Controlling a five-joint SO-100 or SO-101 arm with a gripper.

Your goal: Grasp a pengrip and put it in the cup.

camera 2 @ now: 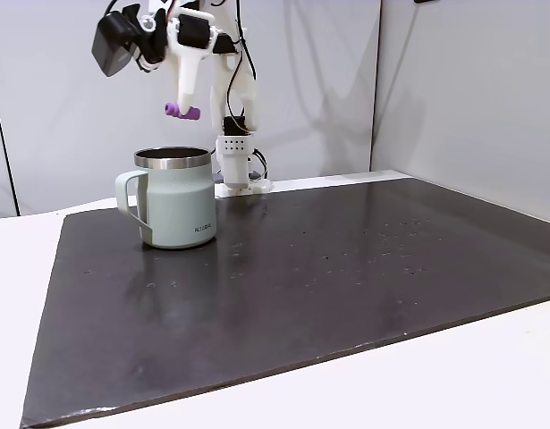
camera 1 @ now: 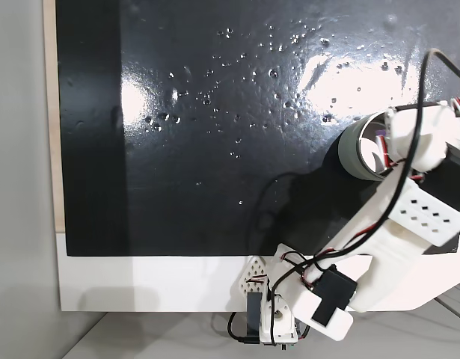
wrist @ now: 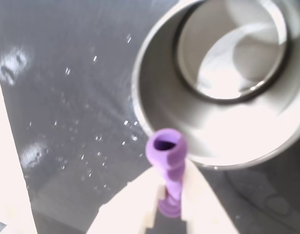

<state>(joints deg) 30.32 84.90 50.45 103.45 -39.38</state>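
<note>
In the side-on fixed view the cup (camera 2: pixel 176 208) stands upright on the dark mat (camera 2: pixel 346 277) at about 9 o'clock of that picture, its handle tab turned toward the left edge. It stands open-mouthed and unobstructed, presumably so that a drop from above can land inside. Small dark lettering sits low on its front wall; it appears to begin with "K", but the rest is too small to read with certainty.

Directly above, at about 12 o'clock from the rim, the pincer (camera 2: pixel 183 105) hangs with its fingers pressed onto the pengrip (camera 2: pixel 182 111), which lies roughly level and clear of the cup, not touching it. The height suggests a carry meant to clear the steel rim before release.

In the wrist view the pengrip (wrist: pixel 168 168) is pinched between the two pale fingers (wrist: pixel 135 207), its hollow end pointing toward the cup mouth (wrist: pixel 154 122) at 1 o'clock. It appears to sit over the near rim, not over the centre, so a little more travel seems needed.

In the top-down fixed view the cup (camera 1: pixel 355 153) lies at 3 o'clock, partly covered by the arm (camera 1: pixel 409 217). No other writing is legible.
</note>
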